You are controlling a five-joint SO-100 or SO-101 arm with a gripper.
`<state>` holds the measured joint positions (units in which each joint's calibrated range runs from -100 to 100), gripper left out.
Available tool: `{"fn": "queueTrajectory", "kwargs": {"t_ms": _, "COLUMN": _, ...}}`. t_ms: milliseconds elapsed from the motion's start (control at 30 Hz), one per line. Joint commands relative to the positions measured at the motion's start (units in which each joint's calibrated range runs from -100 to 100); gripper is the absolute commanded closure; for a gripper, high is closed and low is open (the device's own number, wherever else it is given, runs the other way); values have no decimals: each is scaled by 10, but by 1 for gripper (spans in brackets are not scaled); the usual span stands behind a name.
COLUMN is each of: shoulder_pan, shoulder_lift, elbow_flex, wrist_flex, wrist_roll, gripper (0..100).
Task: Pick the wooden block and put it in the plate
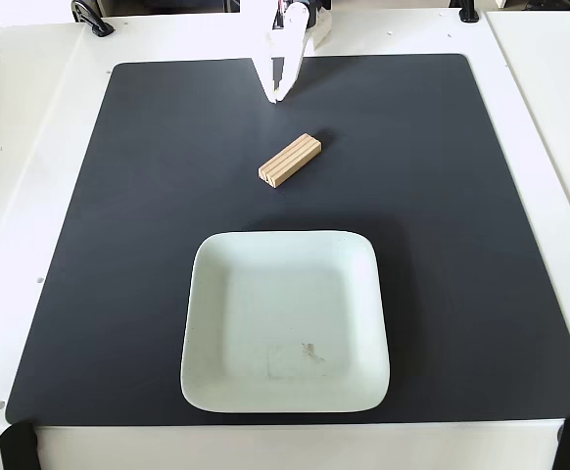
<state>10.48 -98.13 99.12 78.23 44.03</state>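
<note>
On the black mat, the grooved tan wooden block lies at 12 o'clock from the pale square plate; the white gripper, fingers together, hangs beyond it.

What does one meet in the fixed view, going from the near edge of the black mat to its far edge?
The plate → the wooden block → the gripper, all over the black mat.

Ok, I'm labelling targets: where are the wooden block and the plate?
wooden block (290,161), fixed view, middle of its grooved top face.
plate (205,294), fixed view, bare left rim.
</note>
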Motion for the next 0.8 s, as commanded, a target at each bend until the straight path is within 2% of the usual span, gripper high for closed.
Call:
{"fn": "queueTrajectory", "kwargs": {"t_ms": 0, "shoulder_pan": -1, "shoulder_lift": 4, "elbow_flex": 3, "wrist_flex": 6, "wrist_roll": -2, "gripper": 99}}
{"fn": "queueTrajectory", "kwargs": {"t_ms": 767, "shoulder_pan": -3, "shoulder_lift": -1, "elbow_flex": 3, "wrist_flex": 5, "wrist_roll": -1, "gripper": 99}}
